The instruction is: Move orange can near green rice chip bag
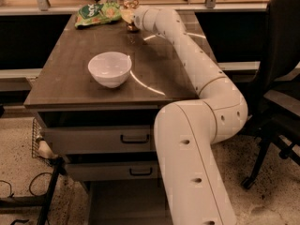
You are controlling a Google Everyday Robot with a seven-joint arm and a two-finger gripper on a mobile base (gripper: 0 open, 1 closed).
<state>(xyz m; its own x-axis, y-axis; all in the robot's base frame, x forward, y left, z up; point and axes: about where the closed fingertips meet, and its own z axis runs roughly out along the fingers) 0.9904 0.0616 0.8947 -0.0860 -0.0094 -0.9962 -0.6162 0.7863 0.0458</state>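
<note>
Where a long white robot arm (197, 64) reaches across a dark wooden table (65, 78), its gripper (133, 20) sits at the far end, right against the orange can (130, 9). The can is a small orange-gold shape with a pale top, close to the table's back edge. Whether it rests on the wood or hangs just above it cannot be told, but the gripper is clamped on the can.

Immediately to the can's left lies the green rice chip bag (98, 14), flat and crinkled, with white lettering. The two are near each other and may be almost touching.

A white bowl (110, 68) stands alone nearer the front of the table, well apart from both. Two drawers (108, 137) sit beneath the tabletop, and a dark office chair (281, 55) stands off to one side.

Judging by this layout, the task looks nearly finished: the can is already close to the bag. What likely remains is to set it down upright, if it is not down already, let go, and draw the arm away without knocking it over.
</note>
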